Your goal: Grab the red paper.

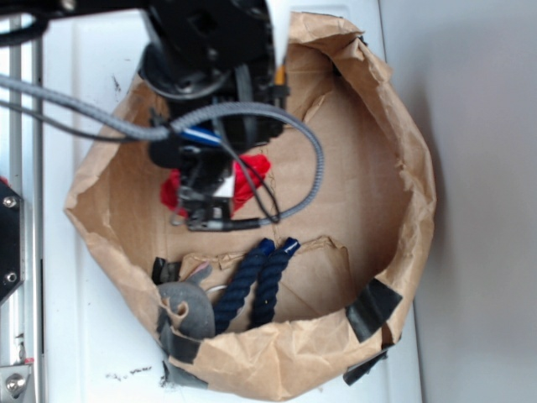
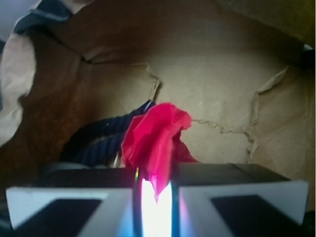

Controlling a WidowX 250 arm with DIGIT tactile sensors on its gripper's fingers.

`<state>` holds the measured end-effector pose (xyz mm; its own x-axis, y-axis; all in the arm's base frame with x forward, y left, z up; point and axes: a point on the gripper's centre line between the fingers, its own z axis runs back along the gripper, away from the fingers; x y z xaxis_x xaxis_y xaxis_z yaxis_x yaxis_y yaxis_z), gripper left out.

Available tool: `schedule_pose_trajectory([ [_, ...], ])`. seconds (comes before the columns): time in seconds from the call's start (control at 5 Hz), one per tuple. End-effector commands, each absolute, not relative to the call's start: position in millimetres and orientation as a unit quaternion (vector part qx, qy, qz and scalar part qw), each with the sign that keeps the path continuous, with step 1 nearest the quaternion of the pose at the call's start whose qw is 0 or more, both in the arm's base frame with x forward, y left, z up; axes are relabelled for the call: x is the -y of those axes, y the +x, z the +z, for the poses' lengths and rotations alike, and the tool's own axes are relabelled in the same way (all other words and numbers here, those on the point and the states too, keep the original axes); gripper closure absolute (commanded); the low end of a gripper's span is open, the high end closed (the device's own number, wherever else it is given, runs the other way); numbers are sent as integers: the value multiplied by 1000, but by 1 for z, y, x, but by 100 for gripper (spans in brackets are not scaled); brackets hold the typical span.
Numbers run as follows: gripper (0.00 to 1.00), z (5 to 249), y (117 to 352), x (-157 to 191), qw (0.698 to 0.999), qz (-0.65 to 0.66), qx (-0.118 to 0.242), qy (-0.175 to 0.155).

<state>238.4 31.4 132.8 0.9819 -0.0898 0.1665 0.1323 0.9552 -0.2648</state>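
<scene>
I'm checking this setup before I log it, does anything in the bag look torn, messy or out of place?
The brown paper bag is ragged: its rim is torn and patched with black tape, and its floor lining is ripped in jagged edges. The gripper is shut on the red paper. The blue rope looks undamaged.

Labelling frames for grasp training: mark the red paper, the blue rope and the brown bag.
red paper (image 2: 153, 143), wrist view, crumpled middle.
blue rope (image 1: 243, 290), exterior view, left strand.
brown bag (image 1: 415, 176), exterior view, right wall.

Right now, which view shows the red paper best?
Wrist view: the red paper sits centre frame, crumpled, pinched between the gripper fingers. In the exterior view the arm hides most of it; only red edges show inside the brown paper bag.
</scene>
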Motion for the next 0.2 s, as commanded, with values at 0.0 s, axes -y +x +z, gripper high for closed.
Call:
schedule_pose_trajectory([
  [0.0, 0, 142, 238, -48, 985, -51, 100, -130],
])
